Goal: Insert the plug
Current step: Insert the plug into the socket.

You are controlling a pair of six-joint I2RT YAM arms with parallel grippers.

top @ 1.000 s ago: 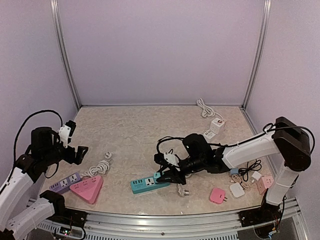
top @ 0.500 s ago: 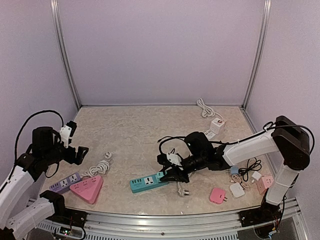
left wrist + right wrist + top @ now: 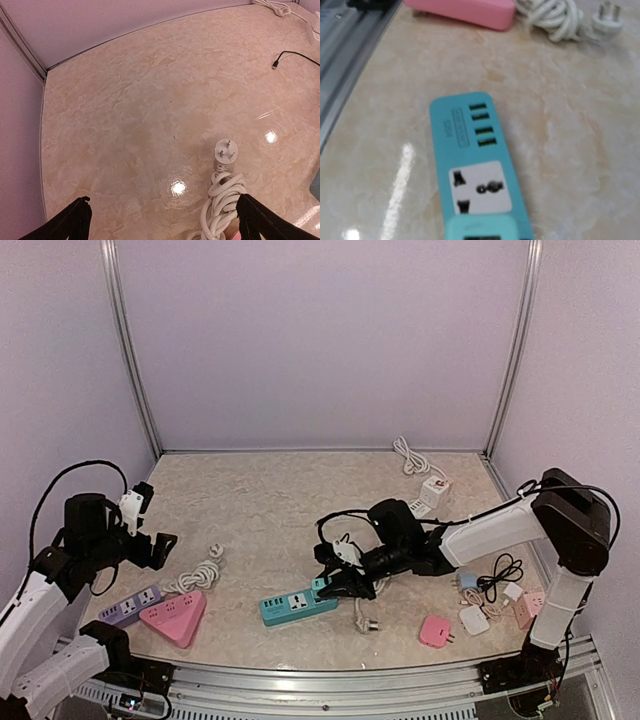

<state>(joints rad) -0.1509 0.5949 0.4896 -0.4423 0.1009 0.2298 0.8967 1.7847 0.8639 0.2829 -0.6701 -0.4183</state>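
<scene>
Counter [image 3: 270, 495], seen from above: the right arm is stretched leftward and low, with the right fingers [image 3: 345, 585] down at the right-hand end of the teal power strip [image 3: 290, 608]. A pale teal plug [image 3: 322, 583] shows at their tip, touching the strip's top. We read the fingers as clenched on it. The reach is low, we judge, because the sockets face up and the plug must enter from above. The left fingers [image 3: 160, 543] hang well apart at the far left, spread wide and grasping nothing. They are near a purple strip [image 3: 130, 608] and a pink triangular strip [image 3: 175, 618], kept there, we think, to leave the work to the other arm.

Left wrist: both left fingers frame bare marble, released. Between them lie a white three-pin plug [image 3: 226, 150] and its coiled cable [image 3: 220, 200], untouched.

Right wrist: the camera looks along the strip. Four USB ports [image 3: 482, 125] lie farthest, then a universal socket [image 3: 480, 187], unoccupied. The pale teal plug fills the bottom edge, over the strip's near end. The fingers are out of frame here. The pins are hidden, so we cannot tell whether they are seated. Our judgement: insertion is under way, not confirmed.
</scene>
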